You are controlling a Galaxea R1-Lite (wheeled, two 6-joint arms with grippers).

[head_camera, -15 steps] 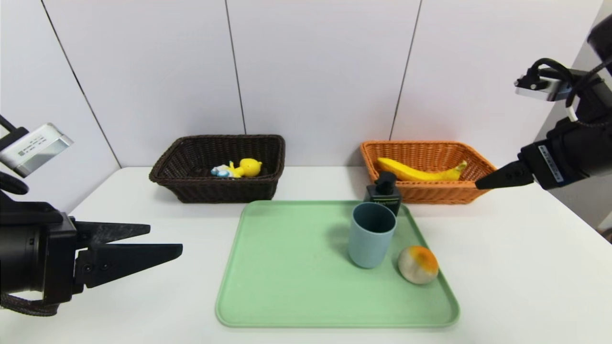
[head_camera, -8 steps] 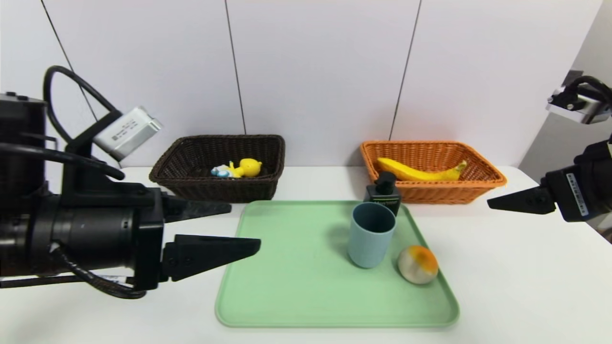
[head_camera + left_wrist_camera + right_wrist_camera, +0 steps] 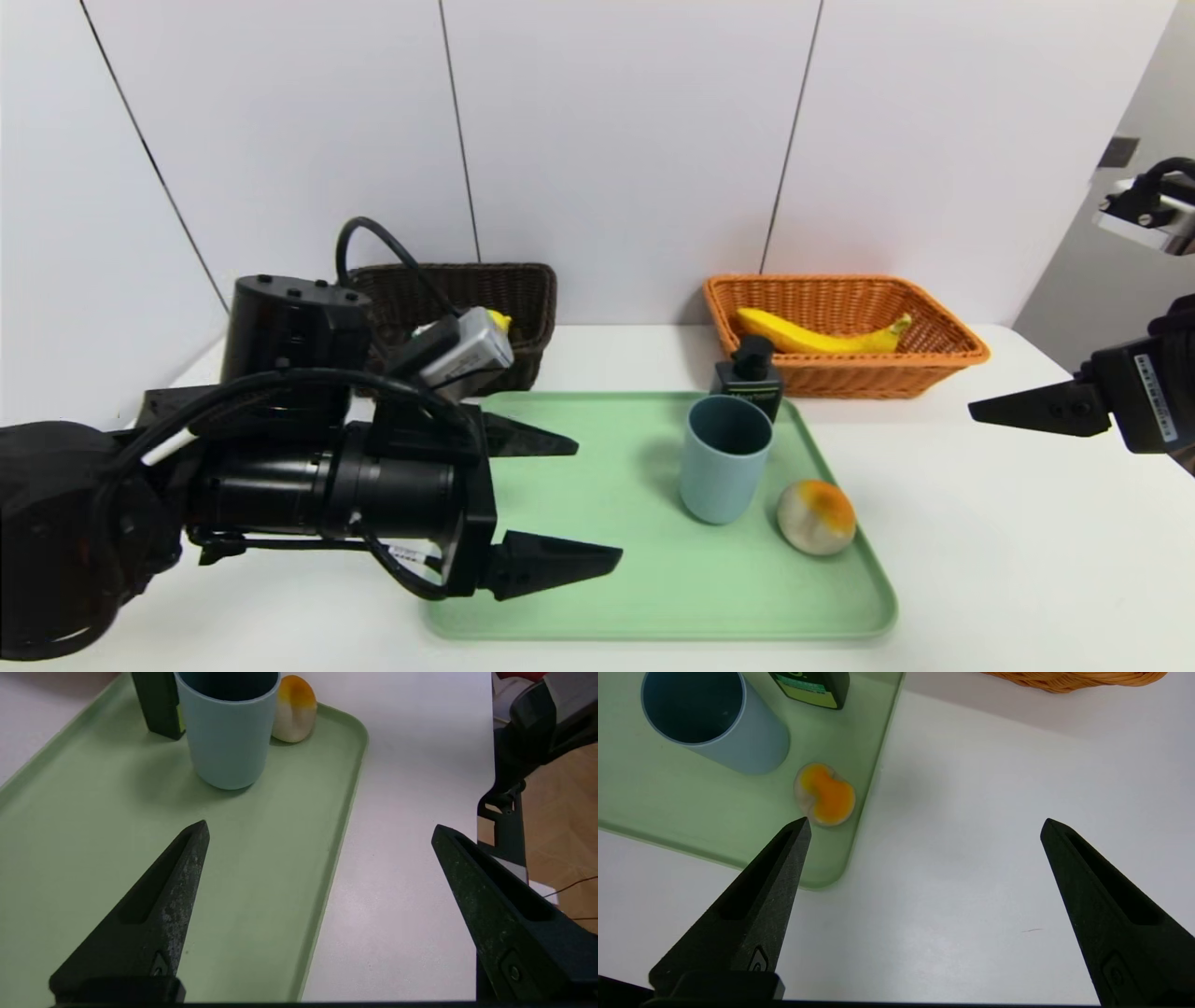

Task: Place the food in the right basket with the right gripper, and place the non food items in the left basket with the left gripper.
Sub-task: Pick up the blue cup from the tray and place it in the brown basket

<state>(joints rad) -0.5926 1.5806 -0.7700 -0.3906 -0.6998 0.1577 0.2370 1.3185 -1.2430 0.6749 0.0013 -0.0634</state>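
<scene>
Left claw (image 3: 588, 499), spread wide and empty over the green plastic tray (image 3: 560, 597), could tip the grey-blue plastic cup (image 3: 724, 457) into the round orange-topped fruit (image 3: 816, 516); right claw (image 3: 924, 858) also spread, idle.

white table (image 3: 1008, 560), green tray (image 3: 560, 597) centre, dk brown basket (image 3: 523, 308) + orange basket (image 3: 840, 378) at back

Food and things, partly sorted

You see the banana (image 3: 822, 336) lying in the orange basket (image 3: 943, 359); cup (image 3: 724, 457), bottle (image 3: 750, 378) and round fruit (image 3: 816, 516) stand by the tray's (image 3: 560, 560) right edge.
</scene>
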